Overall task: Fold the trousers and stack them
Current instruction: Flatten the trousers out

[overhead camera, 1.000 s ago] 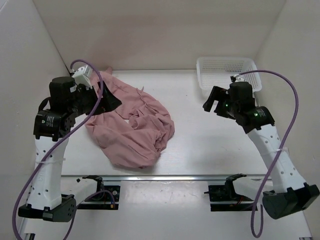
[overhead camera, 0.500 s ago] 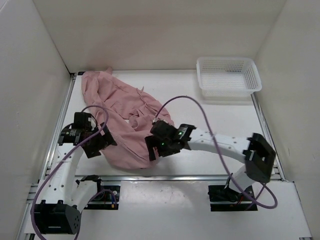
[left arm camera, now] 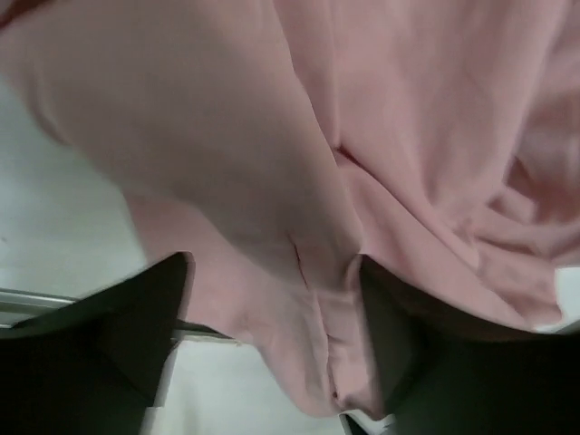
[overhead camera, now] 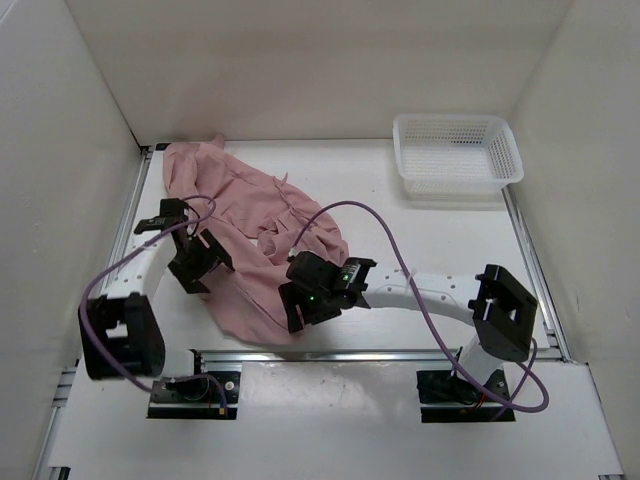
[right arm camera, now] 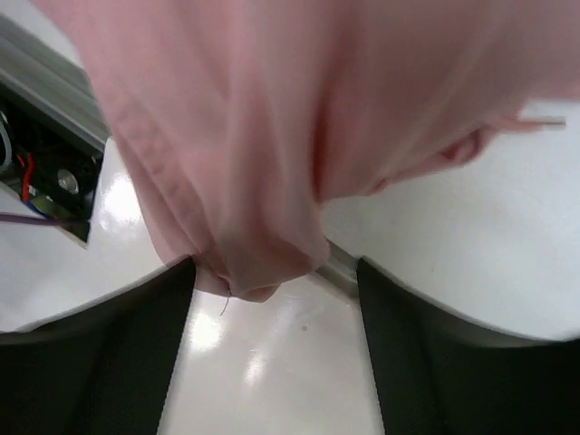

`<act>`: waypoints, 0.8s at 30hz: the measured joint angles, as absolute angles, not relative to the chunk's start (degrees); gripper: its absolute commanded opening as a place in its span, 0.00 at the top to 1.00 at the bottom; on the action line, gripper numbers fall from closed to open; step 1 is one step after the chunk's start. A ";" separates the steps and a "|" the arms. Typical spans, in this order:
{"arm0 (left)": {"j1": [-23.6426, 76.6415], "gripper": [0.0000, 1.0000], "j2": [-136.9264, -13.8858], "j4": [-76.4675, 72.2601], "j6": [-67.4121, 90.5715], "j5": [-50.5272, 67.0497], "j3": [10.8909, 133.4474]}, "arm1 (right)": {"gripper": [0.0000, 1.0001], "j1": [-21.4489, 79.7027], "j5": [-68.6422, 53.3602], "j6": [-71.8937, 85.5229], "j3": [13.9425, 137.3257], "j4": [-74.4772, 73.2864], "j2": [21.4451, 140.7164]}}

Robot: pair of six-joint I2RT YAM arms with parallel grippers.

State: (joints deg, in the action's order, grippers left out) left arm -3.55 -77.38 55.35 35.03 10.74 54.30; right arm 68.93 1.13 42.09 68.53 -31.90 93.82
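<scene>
The left gripper (overhead camera: 204, 265) and right gripper (overhead camera: 303, 312) held their fingers wide apart around the near edge of the trousers (overhead camera: 250, 215), ready to grab.

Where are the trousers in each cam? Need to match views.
Top external: the trousers lie left of centre, from the back-left corner down to the metal rail.
Left wrist: they fill most of the frame; the rail shows at lower left.
Right wrist: they cover the upper half, with a fold hanging at centre; the rail is at upper left.
Shared landmark: the metal rail along the near edge.
</scene>
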 measured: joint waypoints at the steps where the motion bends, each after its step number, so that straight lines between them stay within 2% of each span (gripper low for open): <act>1: -3.55 0.45 -79.64 54.74 35.22 10.55 54.63 | 0.52 69.06 1.04 41.78 68.69 -31.53 93.82; 2: -3.60 0.86 -81.32 54.39 35.62 10.26 55.09 | 0.79 69.10 1.04 41.41 68.90 -31.33 93.89; 3: -3.62 0.90 -82.30 54.26 35.97 9.85 55.66 | 0.89 69.14 1.15 40.86 69.14 -31.24 93.95; 4: -3.64 0.90 -82.91 54.15 35.51 9.61 56.42 | 0.96 69.19 1.52 40.99 69.36 -31.24 94.08; 5: -3.64 0.90 -83.07 54.22 35.59 9.47 57.56 | 1.00 69.19 2.33 40.82 69.63 -31.38 94.15; 9: -3.22 0.90 -82.96 55.09 35.48 9.87 64.47 | 1.00 66.61 8.36 38.63 72.14 -33.06 94.21; 13: -1.58 0.90 -83.26 57.47 35.59 11.16 75.29 | 1.00 55.75 13.15 33.50 76.29 -33.17 92.60; 18: 6.13 0.90 -86.67 58.24 36.80 14.26 94.39 | 1.00 41.71 15.49 26.17 89.30 -34.70 86.37; 22: 13.10 0.90 -86.35 56.95 38.39 13.87 102.17 | 1.00 38.72 19.00 22.79 95.35 -36.42 79.44; 24: 17.89 0.81 -84.05 56.42 39.68 12.53 100.77 | 1.00 38.65 21.76 22.31 92.73 -37.74 74.65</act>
